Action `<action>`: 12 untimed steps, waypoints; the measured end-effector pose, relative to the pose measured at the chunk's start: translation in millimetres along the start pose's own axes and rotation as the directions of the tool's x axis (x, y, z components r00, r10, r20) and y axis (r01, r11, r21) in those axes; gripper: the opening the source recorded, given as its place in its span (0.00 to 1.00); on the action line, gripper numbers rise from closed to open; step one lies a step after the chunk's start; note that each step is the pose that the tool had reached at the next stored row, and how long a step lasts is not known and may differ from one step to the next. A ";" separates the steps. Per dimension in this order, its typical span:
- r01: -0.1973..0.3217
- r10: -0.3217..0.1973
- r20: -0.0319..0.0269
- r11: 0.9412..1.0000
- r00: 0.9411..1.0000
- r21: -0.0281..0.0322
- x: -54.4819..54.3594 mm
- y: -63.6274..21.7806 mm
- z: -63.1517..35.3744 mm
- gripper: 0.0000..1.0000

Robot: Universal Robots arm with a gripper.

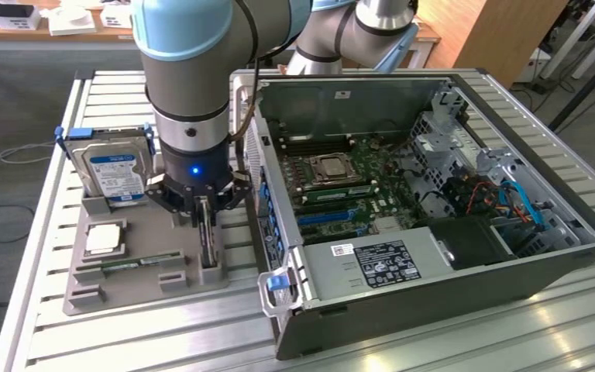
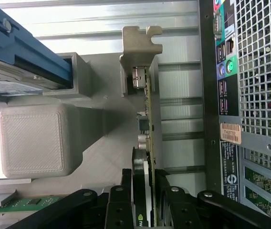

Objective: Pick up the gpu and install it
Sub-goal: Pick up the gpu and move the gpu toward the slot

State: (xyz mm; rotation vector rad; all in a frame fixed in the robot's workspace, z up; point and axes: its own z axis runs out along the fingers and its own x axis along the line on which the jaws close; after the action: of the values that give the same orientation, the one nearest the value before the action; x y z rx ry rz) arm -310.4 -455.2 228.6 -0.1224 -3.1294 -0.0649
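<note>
The gpu [image 2: 142, 169] stands edgewise, lengthwise alongside the case [image 2: 259, 95].

The gpu's [image 2: 141, 177] bracket [image 2: 140, 45] is dull metal, the tray [image 1: 122, 299] matt plastic.

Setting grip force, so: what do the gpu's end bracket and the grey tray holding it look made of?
The gpu stands on edge. Its end bracket: probably thin sheet metal, dull pale finish, with bent tabs. The grey tray: likely 3D-printed plastic, matte, with fine layer lines on its block.
</note>
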 end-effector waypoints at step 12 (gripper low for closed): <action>0.000 0.000 0.000 1.000 1.000 0.000 0.0 0.0 0.0 0.27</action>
State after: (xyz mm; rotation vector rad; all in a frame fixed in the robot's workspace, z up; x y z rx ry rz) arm -310.4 -455.2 228.6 -0.1225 -3.1293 -0.0648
